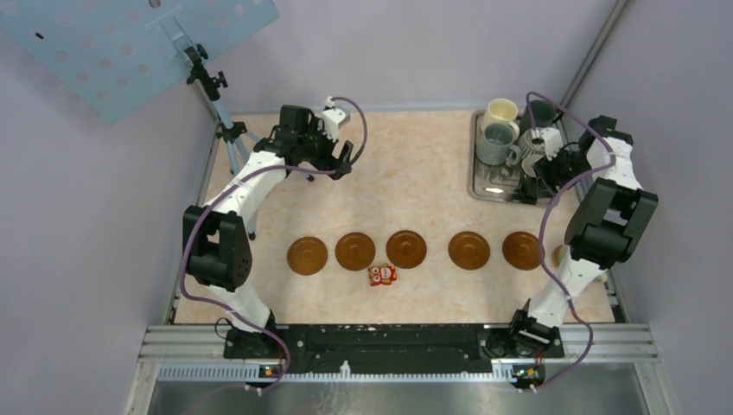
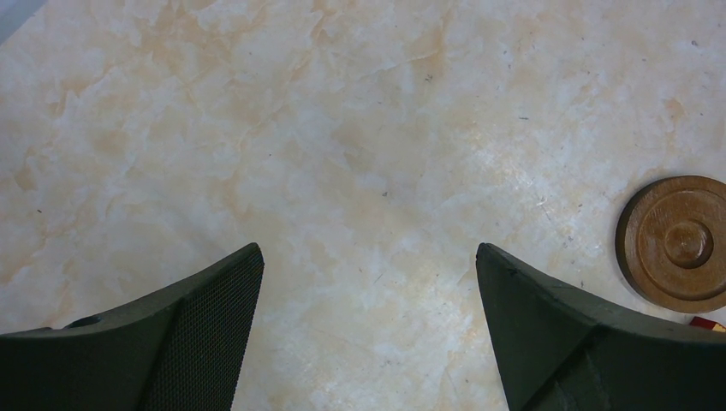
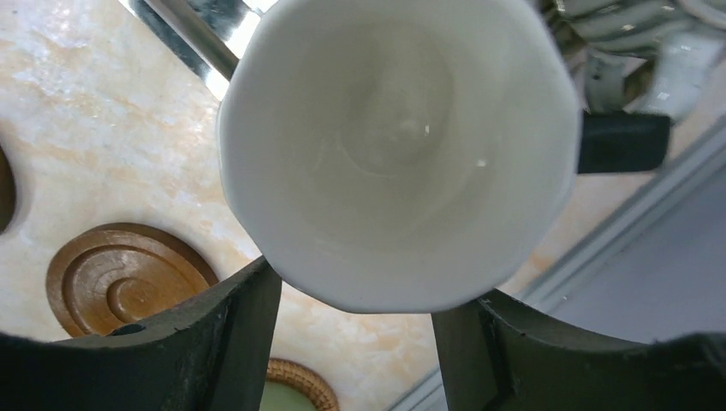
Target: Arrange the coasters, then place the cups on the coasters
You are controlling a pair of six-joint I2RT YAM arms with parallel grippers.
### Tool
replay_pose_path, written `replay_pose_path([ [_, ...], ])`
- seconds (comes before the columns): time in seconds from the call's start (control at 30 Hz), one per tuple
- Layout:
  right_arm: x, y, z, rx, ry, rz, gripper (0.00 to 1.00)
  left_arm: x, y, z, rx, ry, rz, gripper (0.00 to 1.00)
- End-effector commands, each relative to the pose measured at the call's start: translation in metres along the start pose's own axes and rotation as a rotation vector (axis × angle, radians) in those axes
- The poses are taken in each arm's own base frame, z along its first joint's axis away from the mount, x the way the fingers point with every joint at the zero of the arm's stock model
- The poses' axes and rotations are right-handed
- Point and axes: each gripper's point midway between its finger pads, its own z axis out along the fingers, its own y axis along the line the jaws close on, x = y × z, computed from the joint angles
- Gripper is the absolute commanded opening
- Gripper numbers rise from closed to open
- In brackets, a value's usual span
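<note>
Right gripper: black fingers flank the near rim of a white-lined ceramic mug with a dark handle. The jaws are moderately spread. Contact with the wall is unclear, so I cannot tell if it grips.

The mug sits mouth-on to the wrist camera, its long axis along the line of sight, with the handle at 3 o'clock. It is over the near end of the flat metal tray, far right on the marble-pattern table. Standing or lifted: cannot tell. A round brown wooden coaster lies at 8 o'clock from it.

Top view only:
- The right arm partly hides that mug.
- A cream mug, a blue-grey mug and a ribbed light-grey mug stand upright on the tray.
- Five coasters lie flat in a row running 9 to 3 o'clock.
- A red-and-white square packet sits at 6 o'clock of the row.

Left gripper: jaws wide and empty, over bare table just left of centre. Its wrist view shows one coaster at 3 o'clock.
</note>
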Motion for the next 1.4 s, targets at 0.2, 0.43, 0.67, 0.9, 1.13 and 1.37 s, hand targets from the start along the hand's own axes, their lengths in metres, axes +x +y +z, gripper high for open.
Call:
replay_pose_path([
  [0.2,-0.032,0.042,0.006,-0.068,-0.096,-0.011,0.62,-0.027,0.003,-0.010,-0.006,-0.076,0.040,0.99],
  [0.43,-0.029,0.037,0.009,-0.029,-0.088,0.020,0.62,-0.027,0.004,-0.012,-0.008,-0.075,0.035,0.99],
  [0.67,-0.033,0.024,0.010,0.018,-0.095,0.072,0.62,-0.027,0.003,-0.013,-0.005,-0.081,0.033,0.99],
  [0.9,-0.048,0.012,-0.026,0.005,-0.158,0.193,0.62,-0.024,0.003,-0.014,-0.003,-0.077,0.030,0.99],
  [1.13,-0.010,-0.045,-0.066,0.075,-0.171,0.394,0.64,-0.018,-0.002,-0.010,0.027,-0.071,0.018,0.99],
  [1.37,0.027,-0.093,-0.059,0.203,-0.043,0.443,0.61,-0.015,-0.003,-0.005,0.045,-0.064,0.000,0.99],
])
